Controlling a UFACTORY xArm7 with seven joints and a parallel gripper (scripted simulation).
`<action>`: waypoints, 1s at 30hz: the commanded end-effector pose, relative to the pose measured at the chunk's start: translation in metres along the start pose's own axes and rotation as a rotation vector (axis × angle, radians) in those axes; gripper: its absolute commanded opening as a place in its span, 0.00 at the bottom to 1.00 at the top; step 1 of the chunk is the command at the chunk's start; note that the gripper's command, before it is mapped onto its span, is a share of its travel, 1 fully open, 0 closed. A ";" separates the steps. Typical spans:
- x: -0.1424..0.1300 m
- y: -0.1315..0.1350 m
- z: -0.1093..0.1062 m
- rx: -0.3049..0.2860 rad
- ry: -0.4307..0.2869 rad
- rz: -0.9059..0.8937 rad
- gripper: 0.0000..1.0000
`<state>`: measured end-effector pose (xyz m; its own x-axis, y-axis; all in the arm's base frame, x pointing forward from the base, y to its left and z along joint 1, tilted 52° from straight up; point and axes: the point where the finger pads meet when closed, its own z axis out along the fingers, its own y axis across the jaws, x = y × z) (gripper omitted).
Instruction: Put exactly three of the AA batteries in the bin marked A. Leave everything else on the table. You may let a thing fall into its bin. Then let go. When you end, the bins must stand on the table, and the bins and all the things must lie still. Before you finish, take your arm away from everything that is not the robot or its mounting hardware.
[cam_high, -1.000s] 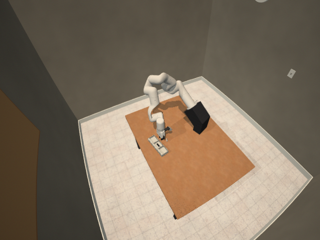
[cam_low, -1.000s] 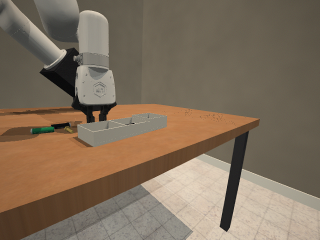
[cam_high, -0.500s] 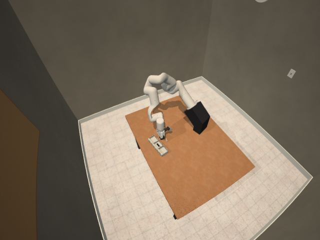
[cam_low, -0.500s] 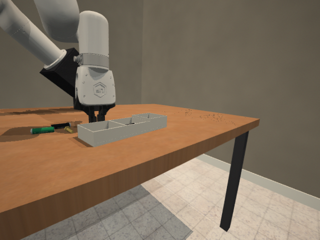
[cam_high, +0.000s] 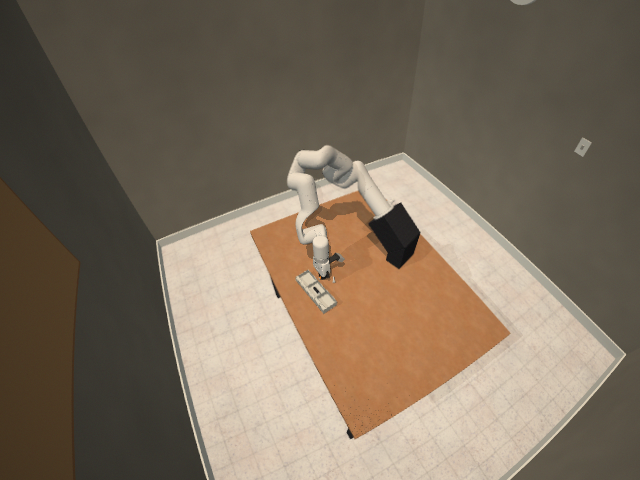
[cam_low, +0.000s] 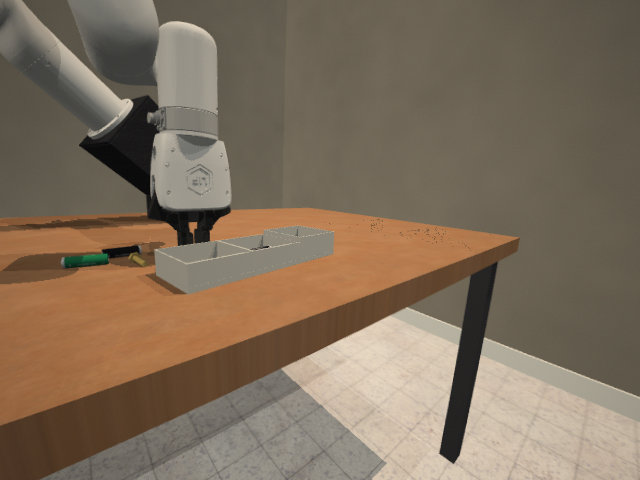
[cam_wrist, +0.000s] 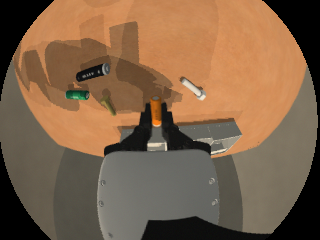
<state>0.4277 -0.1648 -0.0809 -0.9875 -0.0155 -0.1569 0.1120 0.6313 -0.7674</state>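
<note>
Arm bent in a high arch from its black base, wrist vertical. Gripper (cam_low: 195, 235) points straight down, low over the table (cam_low: 361, 268). Fingers nearly closed, clamped on an orange AA battery (cam_wrist: 155, 111).
</note>
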 end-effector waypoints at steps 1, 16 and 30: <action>-0.001 0.001 -0.001 -0.002 -0.003 0.000 0.00; -0.001 0.001 -0.024 -0.002 -0.003 -0.001 0.00; -0.001 0.001 -0.061 -0.002 -0.003 -0.001 0.00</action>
<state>0.4225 -0.1281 -0.0522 -0.9875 -0.0160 -0.1568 0.1116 0.6317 -0.7671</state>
